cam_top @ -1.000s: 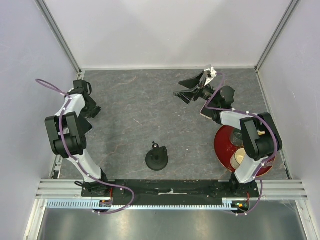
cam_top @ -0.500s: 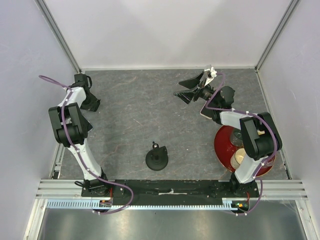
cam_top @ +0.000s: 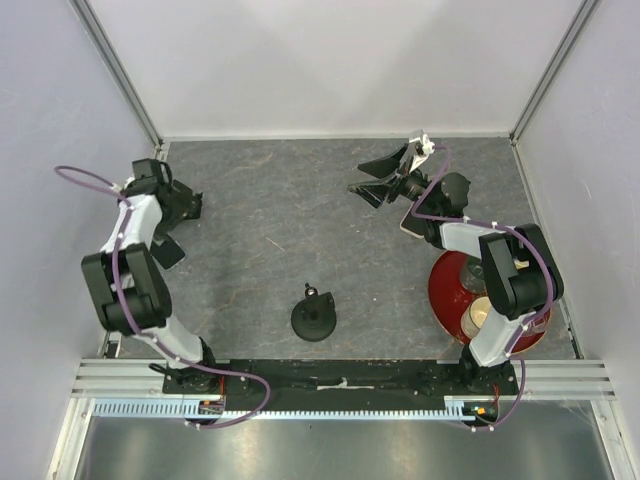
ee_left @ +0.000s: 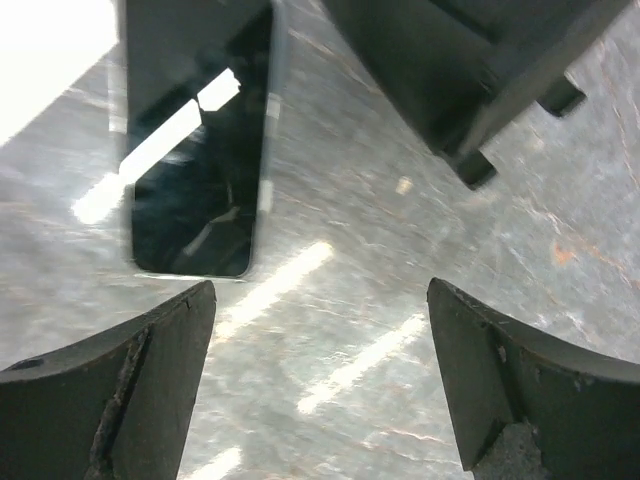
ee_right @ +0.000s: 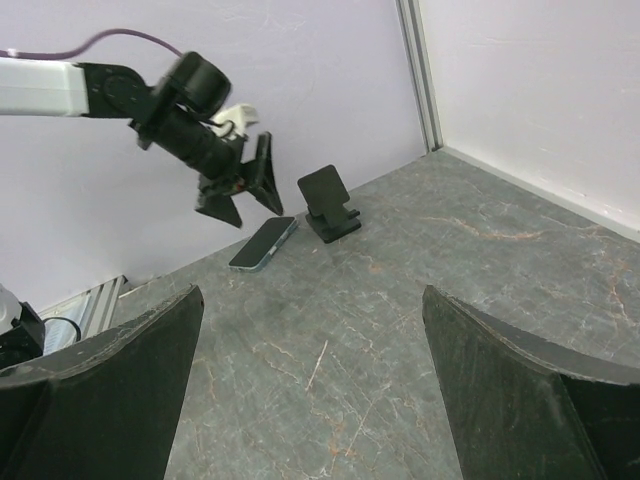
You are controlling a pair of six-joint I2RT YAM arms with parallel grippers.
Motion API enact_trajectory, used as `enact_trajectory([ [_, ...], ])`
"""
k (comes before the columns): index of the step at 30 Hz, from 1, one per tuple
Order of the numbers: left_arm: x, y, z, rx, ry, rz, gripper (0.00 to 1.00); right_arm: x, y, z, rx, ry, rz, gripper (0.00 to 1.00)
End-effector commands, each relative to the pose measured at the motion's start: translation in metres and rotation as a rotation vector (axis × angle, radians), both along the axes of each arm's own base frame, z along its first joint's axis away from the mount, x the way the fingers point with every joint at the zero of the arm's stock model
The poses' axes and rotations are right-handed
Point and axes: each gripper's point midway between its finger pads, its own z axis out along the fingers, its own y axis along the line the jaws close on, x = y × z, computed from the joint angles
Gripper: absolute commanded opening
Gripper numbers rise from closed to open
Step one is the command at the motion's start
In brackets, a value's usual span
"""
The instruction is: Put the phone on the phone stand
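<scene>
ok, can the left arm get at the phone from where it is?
Probably yes. The left gripper hangs open over the table, with the phone lying flat, screen up, just ahead of it, nothing on it. The phone stand sits beside the phone, apart, not between.

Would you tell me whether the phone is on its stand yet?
Not yet: the phone lies flat on the table beside the phone stand.

Slim phone (ee_right: 262, 243) flat, screen up, just beside black phone stand (ee_right: 330, 203)
</scene>
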Motion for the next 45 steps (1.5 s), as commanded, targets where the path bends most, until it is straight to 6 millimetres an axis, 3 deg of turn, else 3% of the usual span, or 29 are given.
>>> enact_trajectory([
  [1, -0.041, 0.044, 0.024, 0.187, 0.077, 0.04, 0.93, -0.005, -0.002, 0.009, 0.015, -0.06, 0.02, 0.97],
  [3, -0.055, 0.052, 0.015, 0.211, 0.155, 0.056, 0.94, -0.006, -0.003, 0.011, 0.019, -0.064, 0.022, 0.97],
  [6, -0.058, 0.054, -0.001, 0.18, 0.216, 0.067, 0.94, -0.008, -0.002, 0.011, 0.023, -0.068, 0.028, 0.97],
  [15, -0.033, 0.057, -0.038, 0.082, 0.253, -0.041, 0.96, -0.008, -0.007, 0.013, 0.034, -0.069, 0.026, 0.97],
  [24, -0.03, 0.056, -0.062, 0.02, 0.251, -0.077, 0.97, -0.008, -0.007, 0.011, 0.034, -0.065, 0.028, 0.97],
  [30, -0.045, 0.055, -0.082, -0.004, 0.341, -0.013, 0.97, -0.007, -0.007, 0.012, 0.038, -0.063, 0.025, 0.97],
  [33, -0.053, 0.049, -0.088, -0.029, 0.353, 0.02, 0.9, -0.004, -0.008, 0.012, 0.041, -0.059, 0.014, 0.96],
  [36, -0.059, 0.043, -0.091, -0.054, 0.348, 0.035, 0.73, -0.002, -0.008, 0.011, 0.033, -0.048, -0.002, 0.97],
  [37, -0.058, 0.041, -0.091, -0.06, 0.339, 0.034, 0.56, 0.0, -0.009, 0.013, 0.035, -0.048, -0.015, 0.97],
  [39, -0.059, 0.037, -0.091, -0.077, 0.325, 0.027, 0.39, 0.003, -0.01, 0.012, 0.028, -0.033, -0.032, 0.97],
  [40, -0.058, 0.037, -0.088, -0.077, 0.312, 0.028, 0.2, 0.006, -0.01, 0.014, 0.032, -0.032, -0.051, 0.97],
  [42, -0.061, 0.034, -0.087, -0.084, 0.31, 0.032, 0.02, 0.01, -0.007, 0.008, 0.016, 0.003, -0.062, 0.98],
  [45, -0.061, 0.025, -0.082, -0.113, 0.273, 0.034, 0.02, 0.021, 0.008, 0.002, -0.037, 0.041, -0.087, 0.98],
])
